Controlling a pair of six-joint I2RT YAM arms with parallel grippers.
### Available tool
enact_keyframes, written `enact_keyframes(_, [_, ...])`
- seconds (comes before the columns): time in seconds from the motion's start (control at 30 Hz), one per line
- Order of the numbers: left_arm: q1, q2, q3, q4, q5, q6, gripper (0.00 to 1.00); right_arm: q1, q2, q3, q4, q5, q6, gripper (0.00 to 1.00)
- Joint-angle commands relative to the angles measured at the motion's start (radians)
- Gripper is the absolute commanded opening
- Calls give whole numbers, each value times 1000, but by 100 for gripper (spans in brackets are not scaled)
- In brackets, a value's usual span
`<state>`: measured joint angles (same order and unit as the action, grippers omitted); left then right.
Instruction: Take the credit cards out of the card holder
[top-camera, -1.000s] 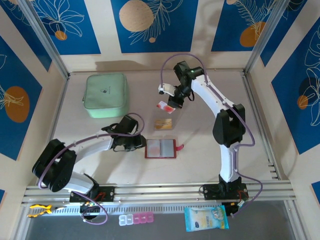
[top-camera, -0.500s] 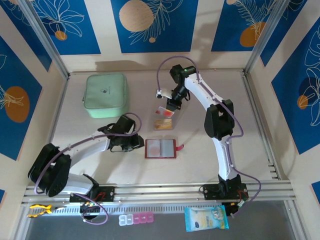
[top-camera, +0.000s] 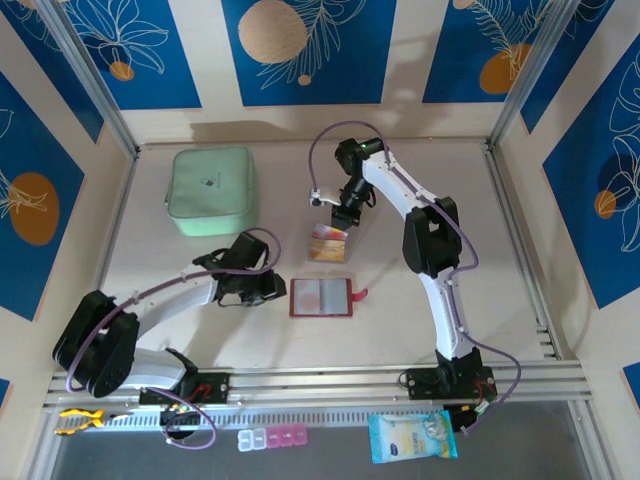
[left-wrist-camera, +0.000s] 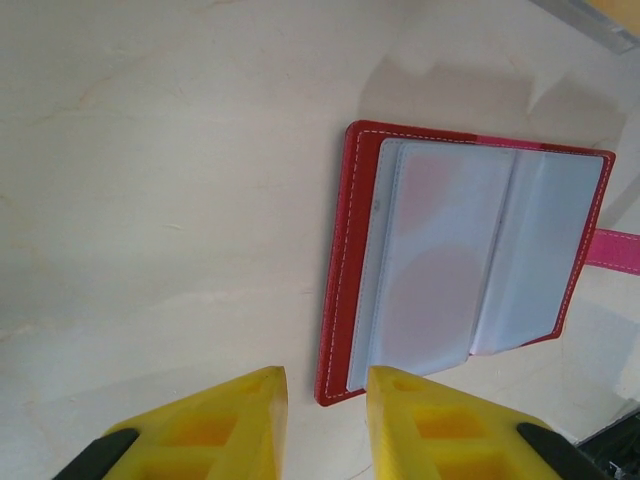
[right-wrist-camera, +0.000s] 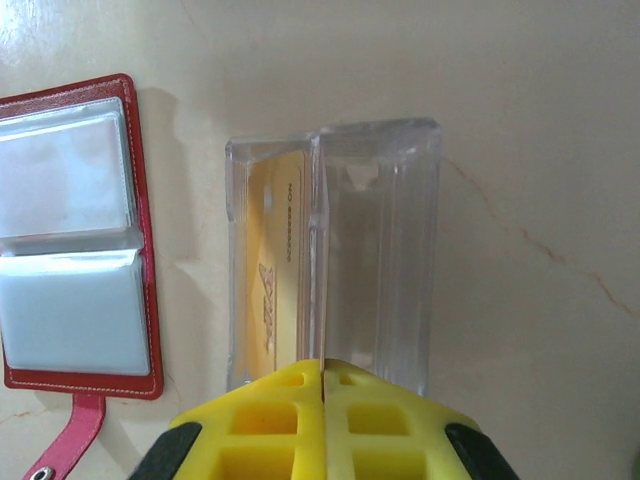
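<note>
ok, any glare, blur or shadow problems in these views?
Top external: even light, soft shadows on the table, sharp. Left wrist: card holder crisp, its pockets milky with sheen, left fingers soft-focus. Right wrist: clear stand distorts the credit card inside; faint table glare top left.

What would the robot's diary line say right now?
left gripper open beside card holder | right gripper shut on credit card at clear stand | another card inside stand

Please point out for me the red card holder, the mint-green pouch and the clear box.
card holder (top-camera: 322, 298), top view, on its open clear pockets.
mint-green pouch (top-camera: 211, 191), top view, middle of its top face.
clear box (right-wrist-camera: 385, 250), right wrist view, on its right half.
</note>
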<state>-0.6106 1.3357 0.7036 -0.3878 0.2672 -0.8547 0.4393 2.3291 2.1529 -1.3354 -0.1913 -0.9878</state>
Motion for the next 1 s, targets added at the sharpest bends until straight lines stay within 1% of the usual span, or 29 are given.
enact_keyframes(0.0, [12, -34, -13, -37, -14, 4, 27, 9, 12, 13, -25, -30, -7, 15])
enact_keyframes(0.07, [13, -38, -16, -37, -14, 2, 27, 5, -5, 10, -2, -17, 13, 19])
enact_keyframes(0.13, [13, -39, -15, -36, -14, 2, 28, -1, -35, -9, 46, 12, 41, 20])
enact_keyframes(0.2, [12, -38, -16, -29, -16, 2, 28, -5, -83, -56, 120, 59, 73, 20])
enact_keyframes(0.4, [13, -14, -13, 2, -1, -1, 28, 3, -204, -191, 264, 117, 128, 19])
enact_keyframes(0.5, [13, -4, -12, 14, 7, -1, 28, 6, -257, -257, 324, 119, 164, 18])
enact_keyframes(0.63, [12, 15, -8, 37, 27, 3, 28, 7, -328, -353, 399, 75, 238, 18])
enact_keyframes(0.73, [13, 35, -1, 53, 39, 8, 28, 12, -365, -418, 442, 56, 337, 18])
enact_keyframes(0.83, [12, 54, 2, 71, 47, 10, 28, 19, -388, -473, 502, 75, 497, 16])
enact_keyframes(0.9, [12, 65, 5, 78, 46, 11, 27, 19, -395, -500, 550, 73, 629, 12])
enact_keyframes(0.97, [12, 75, 6, 86, 47, 10, 27, 20, -395, -521, 592, 67, 718, 7])
